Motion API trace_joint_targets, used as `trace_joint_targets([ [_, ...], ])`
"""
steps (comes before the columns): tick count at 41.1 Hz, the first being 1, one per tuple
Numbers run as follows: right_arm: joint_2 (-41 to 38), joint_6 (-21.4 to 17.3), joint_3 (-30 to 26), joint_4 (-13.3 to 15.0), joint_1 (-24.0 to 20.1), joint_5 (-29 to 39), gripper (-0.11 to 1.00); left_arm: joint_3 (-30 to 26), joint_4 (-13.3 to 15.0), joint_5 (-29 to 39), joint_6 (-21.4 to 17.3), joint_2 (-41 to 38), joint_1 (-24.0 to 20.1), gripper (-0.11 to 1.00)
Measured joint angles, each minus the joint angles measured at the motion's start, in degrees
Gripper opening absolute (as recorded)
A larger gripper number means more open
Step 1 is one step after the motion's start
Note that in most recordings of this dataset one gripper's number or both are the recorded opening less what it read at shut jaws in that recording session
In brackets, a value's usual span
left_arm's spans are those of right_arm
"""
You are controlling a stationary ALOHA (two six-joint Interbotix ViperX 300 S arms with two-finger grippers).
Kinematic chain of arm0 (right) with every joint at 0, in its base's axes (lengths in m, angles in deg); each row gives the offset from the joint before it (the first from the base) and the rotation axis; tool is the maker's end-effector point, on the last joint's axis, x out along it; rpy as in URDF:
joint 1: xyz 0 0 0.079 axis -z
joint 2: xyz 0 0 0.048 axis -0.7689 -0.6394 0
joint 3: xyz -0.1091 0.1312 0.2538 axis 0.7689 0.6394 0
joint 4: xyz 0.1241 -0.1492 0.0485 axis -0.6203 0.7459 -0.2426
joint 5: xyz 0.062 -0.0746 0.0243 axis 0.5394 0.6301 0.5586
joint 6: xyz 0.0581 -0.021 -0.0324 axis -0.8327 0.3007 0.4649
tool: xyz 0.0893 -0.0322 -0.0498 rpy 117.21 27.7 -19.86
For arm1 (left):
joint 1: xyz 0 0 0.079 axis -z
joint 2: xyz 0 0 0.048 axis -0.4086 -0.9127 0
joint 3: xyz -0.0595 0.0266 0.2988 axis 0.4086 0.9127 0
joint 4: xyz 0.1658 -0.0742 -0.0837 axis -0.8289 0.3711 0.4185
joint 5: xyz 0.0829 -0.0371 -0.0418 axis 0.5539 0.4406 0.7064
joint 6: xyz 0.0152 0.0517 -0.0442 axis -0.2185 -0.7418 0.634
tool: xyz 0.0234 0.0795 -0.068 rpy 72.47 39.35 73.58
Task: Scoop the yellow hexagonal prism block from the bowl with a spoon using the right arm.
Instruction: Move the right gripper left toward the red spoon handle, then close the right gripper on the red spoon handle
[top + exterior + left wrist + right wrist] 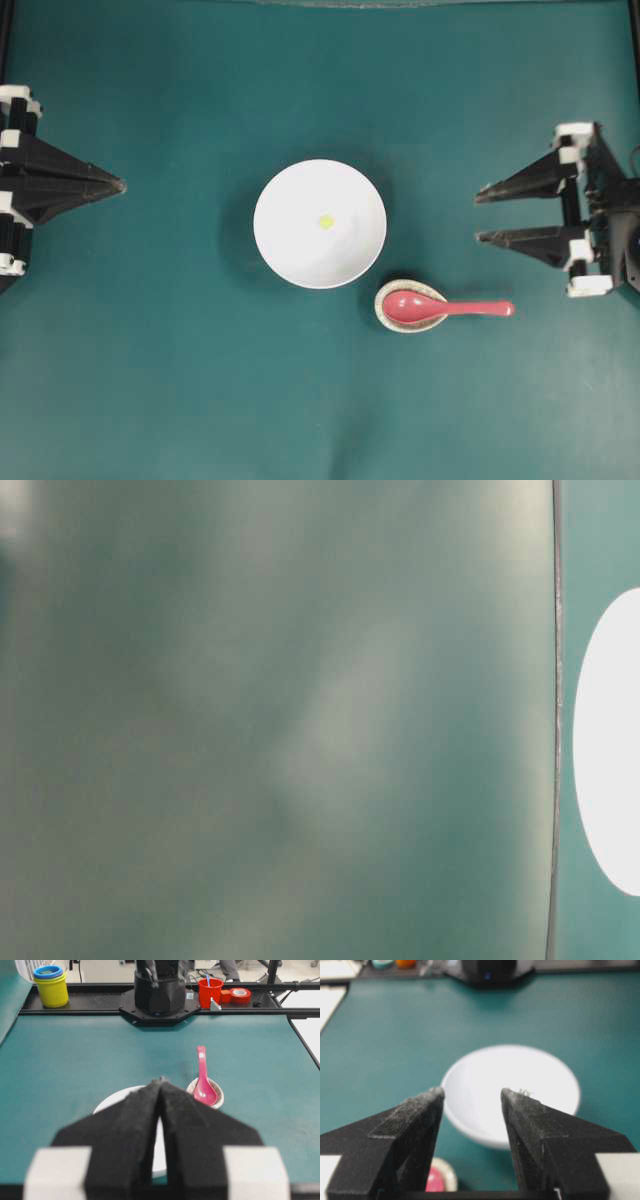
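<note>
Right claw [480, 215]: wide apart, empty, at tabletop's right edge.
Block: yellow hexagonal prism block [326, 222] mid-bowl [290, 250].
Spoon [445, 308]: on speckled rest [385, 316].
Risk: glossy handle may slip.

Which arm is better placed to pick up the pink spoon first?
Right. The glossy pink-red soup spoon points its handle toward the right gripper, which is open and nearer. The left gripper is shut, with the large white bowl between it and the spoon.
</note>
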Motion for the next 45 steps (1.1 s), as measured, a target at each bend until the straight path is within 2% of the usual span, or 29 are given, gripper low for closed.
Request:
trace_joint_targets([
  [11, -12.39, 0.00, 2.90, -5.01, -7.12, -15.38, 0.55, 0.00, -0.09, 0.00, 0.00, -0.35, 0.00, -0.01],
  [24, -28.83, 0.00, 3.34, -10.46, -15.47, -31.73, 0.55, 0.00, -0.18, 0.09, 0.00, -1.23, -0.09, -0.01],
  [27, -32.17, -0.18, 3.34, -12.48, -17.67, -34.72, 0.55, 0.00, -0.18, 0.09, 0.00, -1.32, 0.00, -0.01],
  [35, -39.38, -2.72, 3.34, -17.40, -21.88, -38.23, 0.55, 0.00, -0.18, 0.09, 0.00, -1.32, 0.00, -0.01],
  [45, -43.68, -3.43, 3.52, -19.86, -24.52, -39.64, 0.55, 0.00, -0.18, 0.09, 0.00, -1.41, -0.09, -0.01],
])
